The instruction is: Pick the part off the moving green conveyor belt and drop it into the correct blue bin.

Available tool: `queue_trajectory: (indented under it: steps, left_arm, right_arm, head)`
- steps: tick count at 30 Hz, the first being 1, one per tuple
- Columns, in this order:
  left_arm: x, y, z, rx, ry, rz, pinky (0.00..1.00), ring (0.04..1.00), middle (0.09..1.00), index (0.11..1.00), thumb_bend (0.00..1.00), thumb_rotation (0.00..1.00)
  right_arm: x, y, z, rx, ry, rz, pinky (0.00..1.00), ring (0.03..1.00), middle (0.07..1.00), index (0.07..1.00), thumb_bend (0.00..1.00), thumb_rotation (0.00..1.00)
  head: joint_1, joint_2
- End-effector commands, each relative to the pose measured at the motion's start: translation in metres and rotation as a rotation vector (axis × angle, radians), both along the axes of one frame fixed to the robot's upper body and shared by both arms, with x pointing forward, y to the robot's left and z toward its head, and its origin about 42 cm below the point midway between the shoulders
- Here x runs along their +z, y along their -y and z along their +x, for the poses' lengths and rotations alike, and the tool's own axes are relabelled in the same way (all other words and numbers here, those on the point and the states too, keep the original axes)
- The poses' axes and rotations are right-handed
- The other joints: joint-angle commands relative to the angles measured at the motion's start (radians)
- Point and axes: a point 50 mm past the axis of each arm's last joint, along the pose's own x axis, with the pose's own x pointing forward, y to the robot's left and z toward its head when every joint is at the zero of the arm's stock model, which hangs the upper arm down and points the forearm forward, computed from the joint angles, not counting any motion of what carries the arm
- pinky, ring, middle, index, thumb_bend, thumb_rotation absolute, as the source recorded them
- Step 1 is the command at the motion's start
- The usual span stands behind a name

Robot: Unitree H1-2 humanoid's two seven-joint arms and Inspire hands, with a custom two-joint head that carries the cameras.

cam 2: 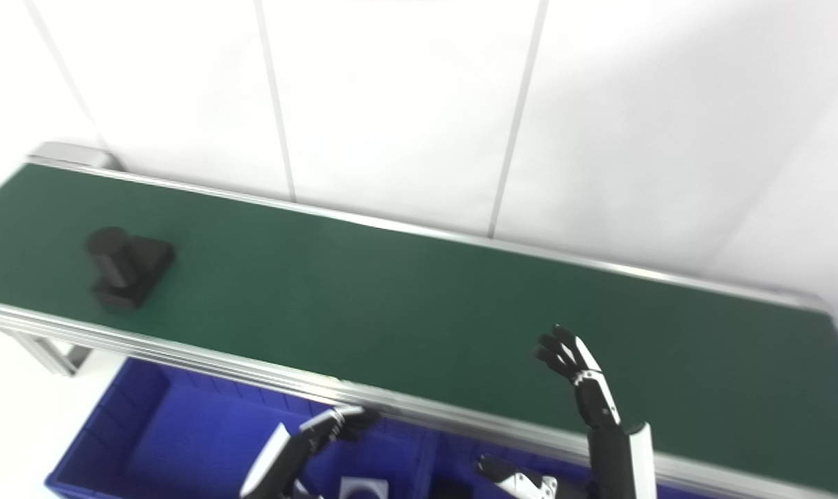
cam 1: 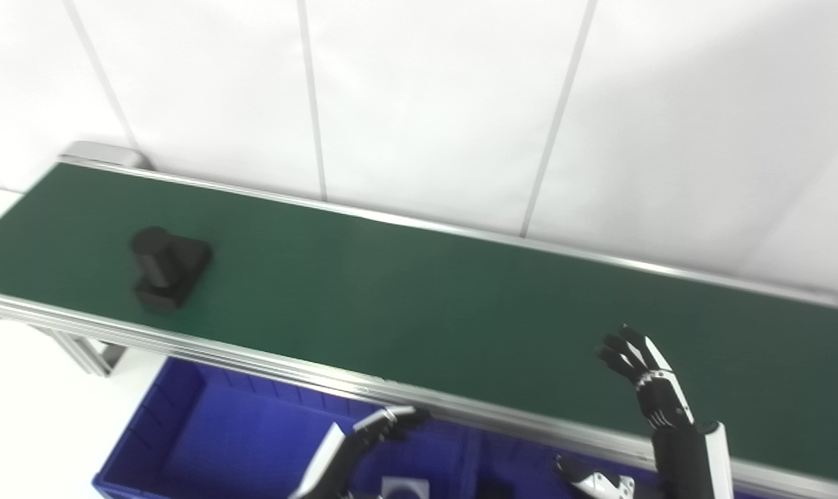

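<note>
A long green conveyor belt (cam 1: 419,291), framed in silver metal, is seen running in front of a white panelled wall. A single black part (cam 1: 168,265), a blocky base with a short cylinder on top, is seen lying on the belt close to its left end, nearer the front rail than the back one. The right hand (cam 1: 644,378) is raised above the belt toward its right end, well apart from the part; its fingers are spread and nothing is held. The left hand (cam 1: 384,424) is seen below the belt's front rail, over a blue bin (cam 1: 183,430), with its fingers loosely extended and empty. A second blue bin (cam 1: 509,471) is partly visible beside the first under the belt, and small objects can be made out at the picture's bottom edge, too cropped to identify. Which way the belt is travelling cannot be told. The main risk is judged to be timing: if the part is carried off the left end, it would be lost before either hand is brought near. A grasp closed late could knock the part sideways or tip it. The cylinder could also be pinched poorly and dropped, or the part could be released into the wrong bin.
</note>
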Motion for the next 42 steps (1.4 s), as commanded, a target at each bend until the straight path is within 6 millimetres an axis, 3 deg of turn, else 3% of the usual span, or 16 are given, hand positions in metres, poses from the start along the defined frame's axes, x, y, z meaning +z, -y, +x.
queue_trajectory:
  steps: [1,6,12,20,26,36,42]
  left_arm:
    - [0.01,0.001,0.009,0.0,0.069,-0.022,0.73,0.774,0.777,0.747,1.0,0.34]
    - [0.011,0.004,0.01,0.0,0.109,0.008,0.71,0.761,0.769,0.74,1.0,0.35]
    - [0.012,0.001,0.007,-0.004,0.162,0.056,0.69,0.756,0.768,0.739,1.0,0.37]
    - [0.013,-0.003,0.005,0.001,0.163,0.056,0.7,0.761,0.771,0.738,1.0,0.34]
    - [0.011,-0.002,0.006,-0.001,0.145,0.046,0.7,0.763,0.774,0.74,1.0,0.34]
    - [0.008,0.002,0.01,-0.009,0.136,0.044,0.69,0.751,0.766,0.727,1.0,0.35]
    - [0.008,0.001,0.011,-0.007,0.149,0.056,0.7,0.759,0.763,0.722,1.0,0.35]
  right_arm:
    - [0.015,-0.001,0.008,0.022,0.045,-0.019,0.78,0.788,0.839,0.892,0.75,0.49]
    - [0.023,-0.005,0.027,0.073,0.058,-0.048,0.74,0.785,0.848,0.897,0.75,0.54]
    - [0.03,-0.009,0.042,0.121,0.048,-0.084,0.73,0.773,0.812,0.89,0.72,0.49]
    - [0.05,-0.014,0.064,0.158,0.032,-0.143,0.64,0.723,0.793,0.869,0.75,0.46]
    - [0.061,-0.018,0.081,0.177,0.035,-0.172,0.63,0.727,0.802,0.859,0.76,0.44]
    - [0.062,-0.023,0.104,0.203,0.012,-0.207,0.66,0.744,0.8,0.858,0.78,0.46]
    - [0.067,-0.037,0.126,0.227,-0.015,-0.242,0.67,0.75,0.802,0.865,0.81,0.5]
  head:
    - [0.003,0.001]
    - [0.046,-0.008]
    - [0.062,-0.013]
    - [0.056,-0.01]
    - [0.057,-0.011]
    - [0.058,-0.011]
    - [0.067,-0.011]
